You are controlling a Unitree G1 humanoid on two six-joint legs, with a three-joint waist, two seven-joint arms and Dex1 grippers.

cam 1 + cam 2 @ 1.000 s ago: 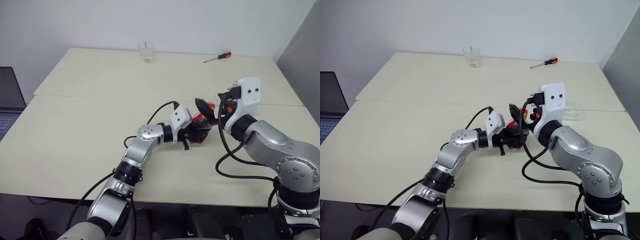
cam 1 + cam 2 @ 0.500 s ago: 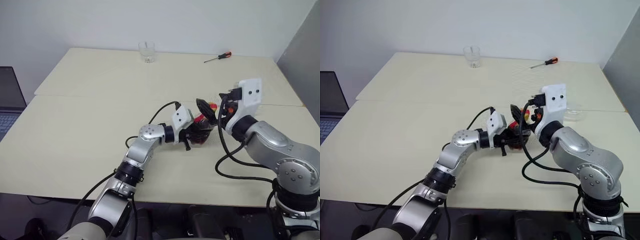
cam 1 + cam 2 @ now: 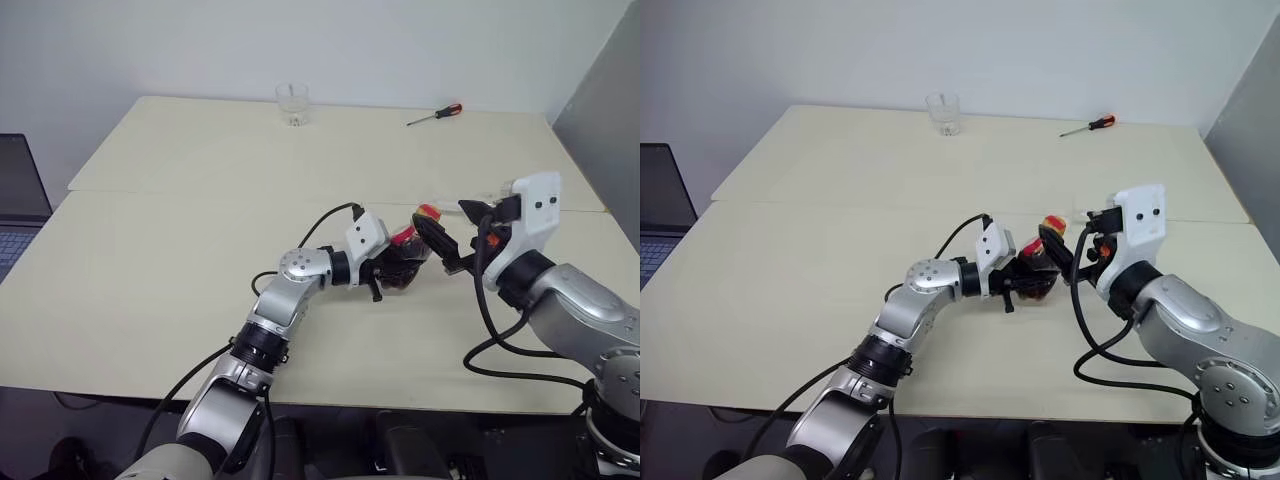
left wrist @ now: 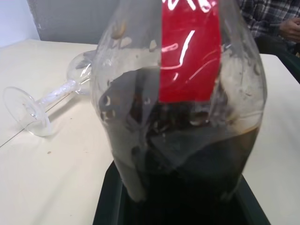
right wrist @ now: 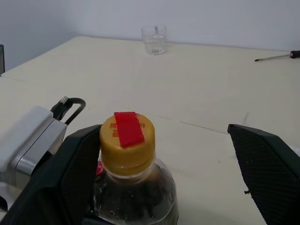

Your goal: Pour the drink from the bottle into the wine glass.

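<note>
My left gripper [image 3: 392, 270] is shut on the body of the bottle [image 3: 405, 262], which stands upright near the table's middle. The dark drink [image 4: 187, 168] fills its lower half, below a red label [image 4: 190, 51]. The yellowish cap [image 5: 127, 146], with a red strip on top, is on the bottle. My right gripper [image 5: 161, 140] is open, level with the cap, one finger [image 5: 70, 178] close beside the bottle's neck and the other well off to the far side. The wine glass [image 4: 56, 91] lies on its side on the table behind the bottle.
A short clear tumbler [image 3: 292, 103] stands at the table's far edge, with a screwdriver [image 3: 435, 114] to its right. A laptop [image 3: 20, 200] sits off the table's left side. A person's checked sleeve [image 4: 272, 23] shows beyond the table. A seam [image 3: 200, 195] joins the two tabletops.
My right gripper has drawn back to the right, away from the bottle's top, staying open; the cap now shows. The left gripper and bottle have kept still.
</note>
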